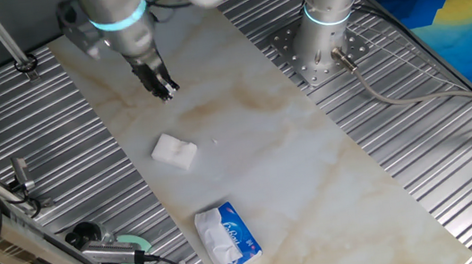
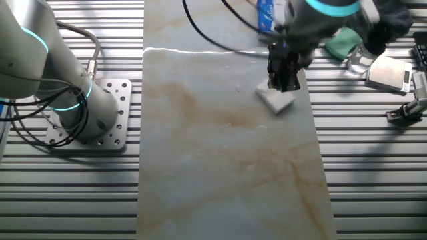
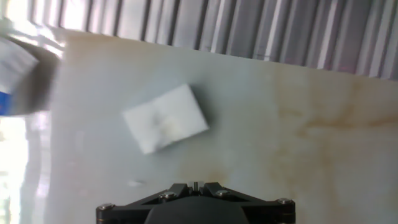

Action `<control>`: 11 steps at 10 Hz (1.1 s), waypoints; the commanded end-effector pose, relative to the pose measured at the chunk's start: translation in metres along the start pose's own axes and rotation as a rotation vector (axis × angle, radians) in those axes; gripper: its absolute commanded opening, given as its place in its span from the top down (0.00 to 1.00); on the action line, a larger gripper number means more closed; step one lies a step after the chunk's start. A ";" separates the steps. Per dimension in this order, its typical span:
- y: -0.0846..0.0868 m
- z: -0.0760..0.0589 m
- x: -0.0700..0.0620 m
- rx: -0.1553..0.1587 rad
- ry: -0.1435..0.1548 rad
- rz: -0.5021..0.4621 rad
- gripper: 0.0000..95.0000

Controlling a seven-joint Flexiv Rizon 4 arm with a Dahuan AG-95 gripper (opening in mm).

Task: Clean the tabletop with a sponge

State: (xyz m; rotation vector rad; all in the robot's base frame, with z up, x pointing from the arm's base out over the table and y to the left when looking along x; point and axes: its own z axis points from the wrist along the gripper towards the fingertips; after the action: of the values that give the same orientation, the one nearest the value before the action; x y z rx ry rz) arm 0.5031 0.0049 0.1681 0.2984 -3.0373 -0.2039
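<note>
The sponge (image 1: pixel 173 150) (image 2: pixel 275 100) (image 3: pixel 165 118) is a small white block lying flat on the white marble-look tabletop (image 1: pixel 246 140) (image 2: pixel 220 167) (image 3: pixel 267 137), towards one long edge. My gripper (image 1: pixel 168 90) (image 2: pixel 283 83) (image 3: pixel 195 185) hangs above the slab a short way from the sponge and does not touch it. Its dark fingers are pressed together with nothing between them. In the hand view the sponge lies ahead of the fingertips and a little to the left.
A blue-and-white tissue pack (image 1: pixel 228 235) (image 2: pixel 265 13) (image 3: pixel 12 68) lies at one end of the slab. A second arm's base (image 1: pixel 324 40) (image 2: pixel 73 110) stands on the ribbed metal beside the slab. Green and dark items (image 1: pixel 125 254) (image 2: pixel 343 43) sit off the slab.
</note>
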 end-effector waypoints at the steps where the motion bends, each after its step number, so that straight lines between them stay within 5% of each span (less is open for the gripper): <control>1: 0.002 0.001 -0.001 -0.100 -0.019 -0.011 1.00; 4: 0.002 0.002 -0.002 0.050 0.011 -0.250 1.00; 5: 0.002 0.002 -0.002 0.072 0.019 -0.306 1.00; 8: 0.002 0.002 -0.002 0.088 0.034 -0.426 1.00; 11: 0.001 0.003 -0.002 0.104 0.045 -0.437 1.00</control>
State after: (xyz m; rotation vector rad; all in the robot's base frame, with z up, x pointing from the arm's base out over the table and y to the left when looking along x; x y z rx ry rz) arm 0.5056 0.0081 0.1653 0.8139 -2.9524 -0.3037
